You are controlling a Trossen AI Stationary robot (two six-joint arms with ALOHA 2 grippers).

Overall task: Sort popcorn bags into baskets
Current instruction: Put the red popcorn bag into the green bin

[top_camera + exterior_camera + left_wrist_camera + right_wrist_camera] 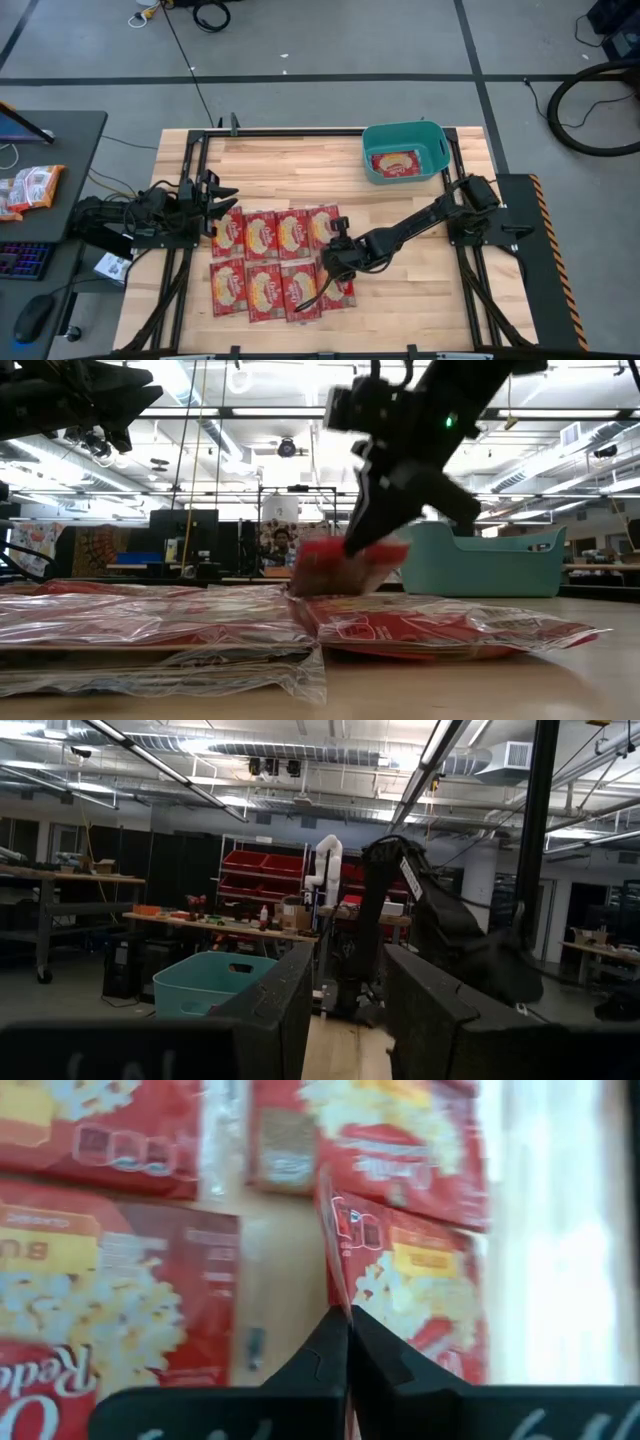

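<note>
Several red popcorn bags lie flat in two rows on the wooden table (400, 300), among them one at the left end (228, 233) and one in the near row (265, 291). One more bag (393, 163) lies inside the teal basket (437, 150), which stands at the far right. My right gripper (336, 250) reaches over the right end of the rows and is shut on a popcorn bag (425, 1285). My left gripper (222, 195) waits open above the left end of the rows and touches nothing. My right gripper pinches the bag's raised side edge (336, 1245) between its two shut fingers, coming from above. In the low view the held bag (350, 565) is tilted, with that edge lifted below the fingers. Its lower part seems to rest among the other bags.
A dark side table (80, 130) on the left carries an orange-and-white snack bag (30, 188), a keyboard (22, 260) and a mouse (32, 318). Black frame rails (470, 285) run along the table's sides. Bare wood lies between the rows and the basket.
</note>
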